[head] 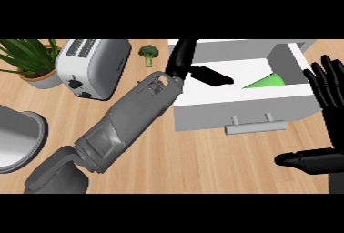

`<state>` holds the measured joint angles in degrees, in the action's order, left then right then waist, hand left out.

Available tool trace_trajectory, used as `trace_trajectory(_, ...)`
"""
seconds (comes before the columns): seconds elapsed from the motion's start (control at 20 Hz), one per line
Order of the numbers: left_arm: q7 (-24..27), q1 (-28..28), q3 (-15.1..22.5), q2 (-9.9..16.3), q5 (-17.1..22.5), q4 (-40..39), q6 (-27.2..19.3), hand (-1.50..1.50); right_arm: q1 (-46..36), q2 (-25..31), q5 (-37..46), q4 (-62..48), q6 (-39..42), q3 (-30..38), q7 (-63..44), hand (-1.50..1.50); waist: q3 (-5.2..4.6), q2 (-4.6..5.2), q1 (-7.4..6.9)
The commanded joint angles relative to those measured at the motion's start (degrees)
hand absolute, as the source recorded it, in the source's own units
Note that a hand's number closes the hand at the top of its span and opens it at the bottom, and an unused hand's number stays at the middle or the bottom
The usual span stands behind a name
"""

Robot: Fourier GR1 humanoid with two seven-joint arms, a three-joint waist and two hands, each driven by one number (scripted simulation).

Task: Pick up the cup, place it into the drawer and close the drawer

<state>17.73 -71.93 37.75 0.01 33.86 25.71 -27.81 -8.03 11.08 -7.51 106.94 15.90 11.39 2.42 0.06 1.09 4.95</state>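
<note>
The white drawer [228, 110] stands pulled out on the wooden counter, its grey bar handle [259, 127] facing me. A green cup [270, 81] lies on its side inside, against the drawer's right wall. My left arm reaches in from the lower left, and my left hand [209, 75] hovers over the drawer's left half, fingers fairly straight and holding nothing, a short gap away from the cup. My right hand [328, 91] rests open at the right edge, fingers up and thumb stuck out to the left, just beside the drawer's right corner.
A silver toaster [91, 66] stands at the back left beside a potted plant [32, 59]. A broccoli floret [149, 53] lies to the left of the drawer. A round metal pot [17, 136] sits at the left edge.
</note>
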Motion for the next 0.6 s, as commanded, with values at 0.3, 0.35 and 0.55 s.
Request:
trace_trajectory(0.3, 5.1, -2.1, -4.4, 0.0, 4.6, 4.4, 0.0, -1.5, 2.8, 1.7, -6.1, 4.7, 6.4, -1.3, -2.1, 1.5, -0.06, -0.87, -2.97)
trace_trajectory(0.35, 5.5, -2.3, -4.8, 0.0, 5.3, 3.4, -0.8, -1.5, 4.8, 2.0, -7.0, 7.6, 6.8, -1.3, -3.6, 1.5, -0.05, -0.79, -2.28)
trace_trajectory(0.55, 4.8, -0.9, -6.9, 1.7, 4.9, 5.5, 0.0, -1.5, 5.9, 6.6, -1.4, 8.6, 10.2, -3.0, -3.9, 1.5, -0.08, -1.13, -4.04)
